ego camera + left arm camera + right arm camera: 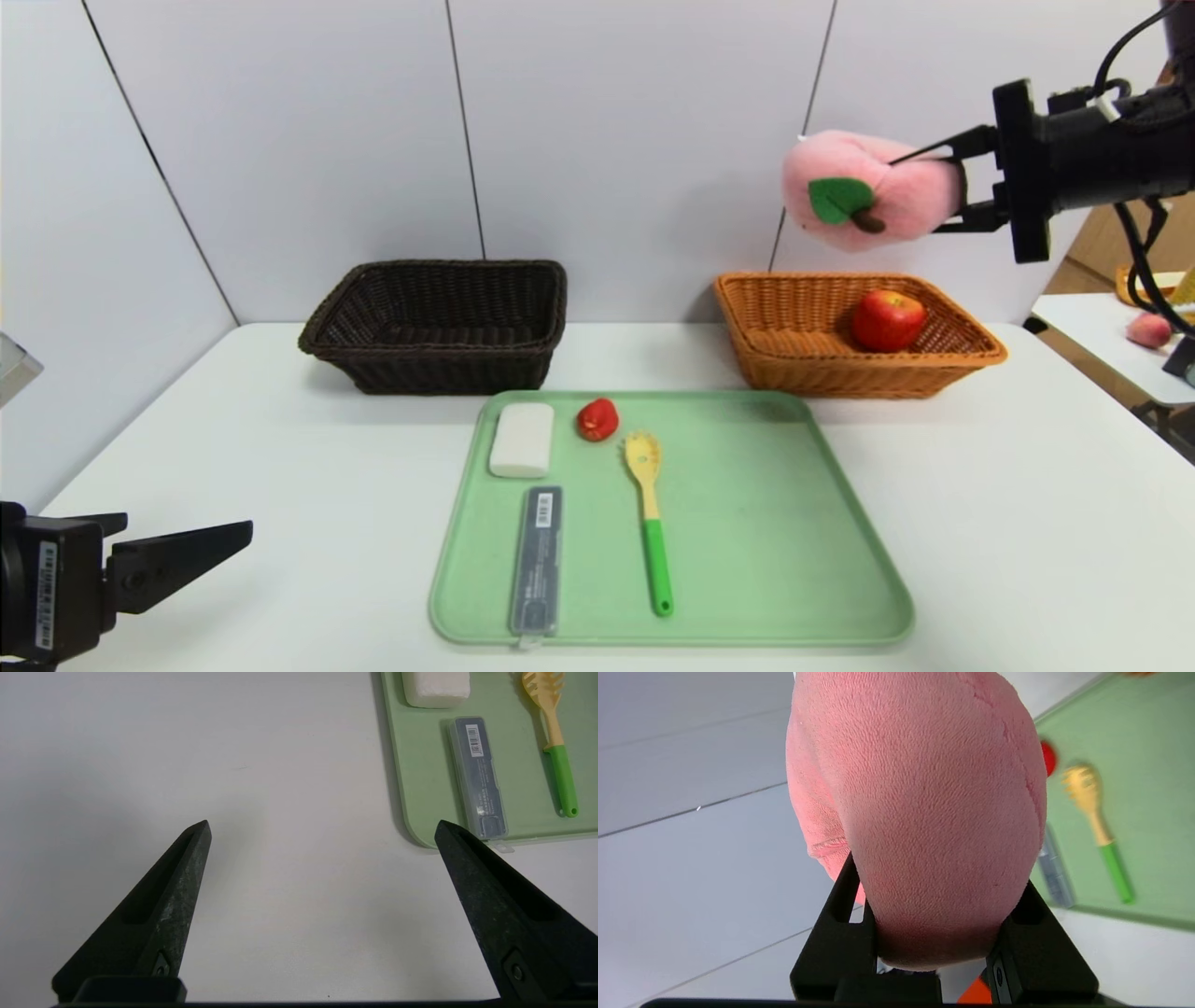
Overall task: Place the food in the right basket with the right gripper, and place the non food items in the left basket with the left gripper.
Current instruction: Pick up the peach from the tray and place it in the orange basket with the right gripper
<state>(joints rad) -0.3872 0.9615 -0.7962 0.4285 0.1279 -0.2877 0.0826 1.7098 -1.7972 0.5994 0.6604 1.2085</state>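
- Done so far, judging by how things lie: the apple sits inside the orange-tan right basket. The dark brown left basket shows nothing inside from the head view.
- In hand: the plush peach is clamped between the jaws of the right hand, held in the air above the right basket, toward its 12 o'clock rim. My guess is the drop is the step under way.
- Left to do: the small red fruit still lies on the green tray, at about 11 o'clock from the tray's middle, just beside the white block.
- The grey case lies at the tray's 7 o'clock, and the fork is near the middle; none of the three non-food items is sorted.
- The right arm reaches in level from 3 o'clock, jaws pointing toward 9.
- The left hand hovers low over the surface at 8 o'clock of the tray, jaws wide apart and holding nothing.
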